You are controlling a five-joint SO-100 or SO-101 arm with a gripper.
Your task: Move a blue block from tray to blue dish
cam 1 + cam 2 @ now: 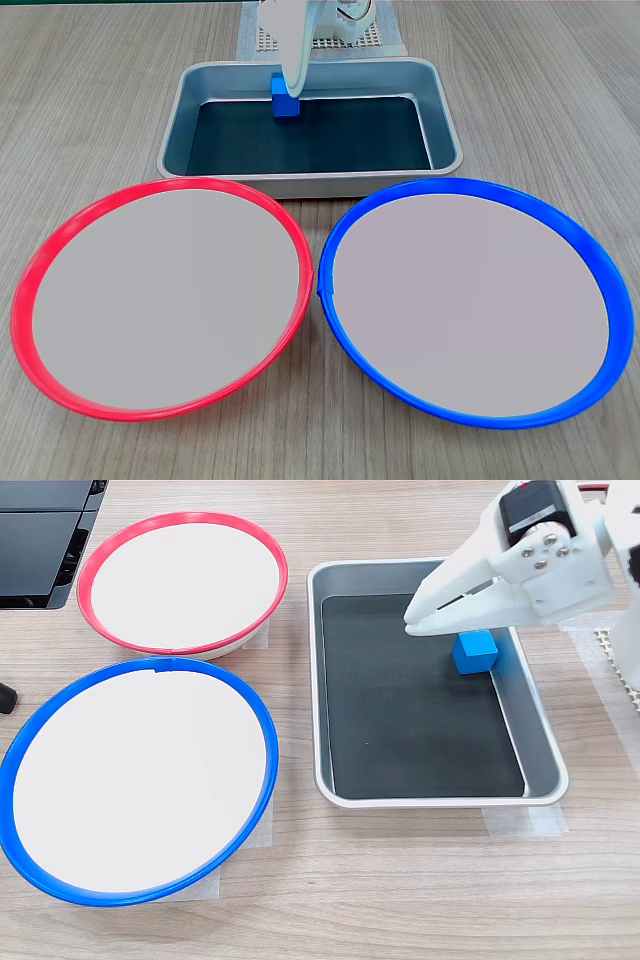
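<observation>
Inside the tray (445,125), near its far wall in the first exterior view, sits the blue block (285,100): a small bright blue cube, plain faces, sharp edges, top face a bit lighter than the sides. It rests flat on the tray's dark bottom, close to the wall on the second exterior view's right (475,651). Tray is silver metal, rounded corners, rolled rim.

White gripper (412,623) is over the tray, tips pointing toward the second exterior view's left and sitting just above and beside the block's upper left corner. The jaws look drawn together at the tips, nothing between them (block is not clamped). In the first exterior view the gripper (295,92) overlaps the block's top, so contact can't be judged there.

Blue dish (590,250) lies on the wood table (100,100) in front of the tray, on the first exterior view's right: bright blue rim, pale centre, nothing in it. Red-rimmed plate (60,235) just beside it, rims nearly touching.
</observation>
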